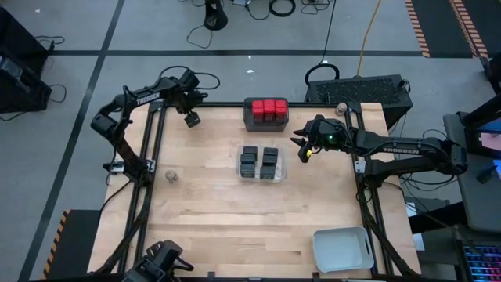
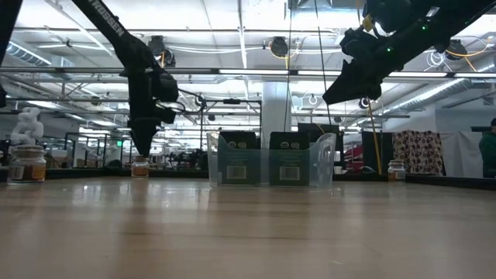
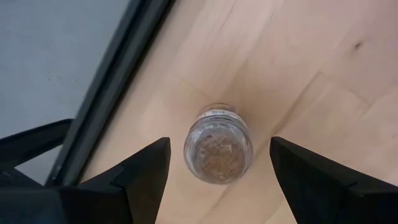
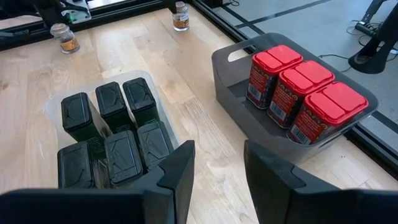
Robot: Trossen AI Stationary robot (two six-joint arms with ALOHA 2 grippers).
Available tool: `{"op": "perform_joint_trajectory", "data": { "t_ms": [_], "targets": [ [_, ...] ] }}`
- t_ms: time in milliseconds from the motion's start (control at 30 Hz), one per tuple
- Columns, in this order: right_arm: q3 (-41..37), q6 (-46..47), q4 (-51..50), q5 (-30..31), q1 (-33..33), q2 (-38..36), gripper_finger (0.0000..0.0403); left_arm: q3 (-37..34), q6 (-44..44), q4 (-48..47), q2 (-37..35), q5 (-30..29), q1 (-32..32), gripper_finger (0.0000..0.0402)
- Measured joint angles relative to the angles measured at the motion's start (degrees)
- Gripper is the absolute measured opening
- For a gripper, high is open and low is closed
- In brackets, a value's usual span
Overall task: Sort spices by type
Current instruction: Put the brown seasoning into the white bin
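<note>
Your left claw [image 1: 192, 119] hangs low at the far left corner of the table [image 1: 219, 227], pointing straight down with its fingers [image 3: 143, 171] spread wide. Your right arm stretches in from the right side, its claw [image 1: 303, 146] raised well above the table, tilted downward, fingers [image 4: 180, 168] a narrow gap apart and empty.

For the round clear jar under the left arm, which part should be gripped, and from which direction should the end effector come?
Grip the round jar across its cylindrical body, coming straight down from above. It stands upright on the table near the rail, with free wood all around it. The left end effector already hangs over it, open, one finger on either side, so lowering and closing should probably be enough.
</note>
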Motion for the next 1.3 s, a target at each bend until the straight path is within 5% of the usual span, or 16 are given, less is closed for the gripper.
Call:
{"op": "perform_joint_trajectory", "data": {
  "t_ms": [600, 1133, 1300],
  "targets": [
    [0.0, -0.1, 0.0, 0.0, 0.0, 0.0, 0.0121, 0.0, 1.4, 0.4, 4.0, -2.4, 0.0, 0.0279],
    [0.0, 0.1, 0.0, 0.0, 0.0, 0.0, 0.0121, 0.1, 2.0, -0.6, 3.9, -2.3, 0.0, 0.0186],
    [0.0, 0.5, 0.0, 0.0, 0.0, 0.0, 0.0121, 0.5, 2.9, -1.9, 2.9, 0.6, 0.0, 0.0184]
  ]
}}
